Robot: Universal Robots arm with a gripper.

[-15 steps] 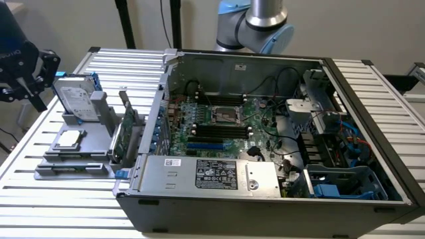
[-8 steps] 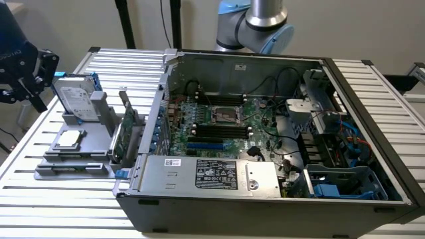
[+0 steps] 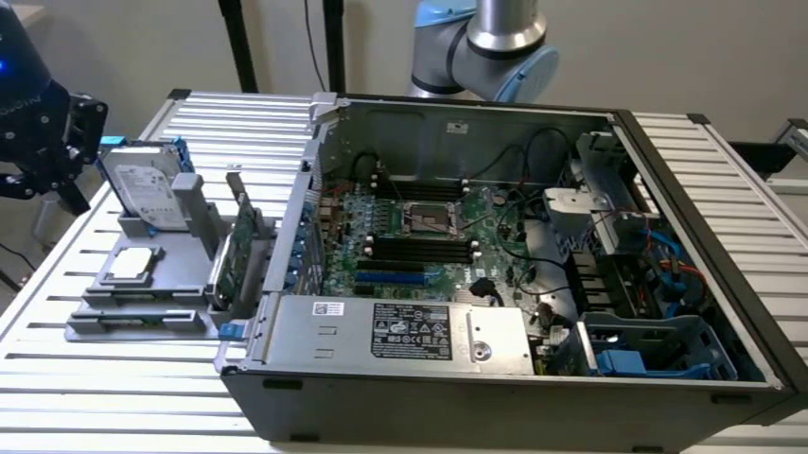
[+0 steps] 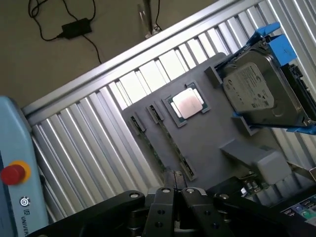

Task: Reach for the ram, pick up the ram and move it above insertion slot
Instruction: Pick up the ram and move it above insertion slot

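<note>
Grey plastic is what matters in the exterior view: the fixture sits on the slatted table, at the exterior view's left of the open computer case. It holds the tilted hard drive and, on its case side, the upright expansion card. My gripper hangs at that view's far left, above the table and just beside the fixture, well apart from the case. The dark memory slots lie on the board inside the case.

From my wrist, I look down on the fixture, with the processor in its recess and the hard drive beyond. A thin, green-tinged strip stands on edge in a long slot: I take that for the ram. My gripper hovers near one end of it, apart from it. My jaws are closed; nothing is in them.

I judge this to be the reach, with the pick-up not yet done. The grasp calls for coming square over that narrow edge, centred along its length, without knocking the neighbouring slot.
</note>
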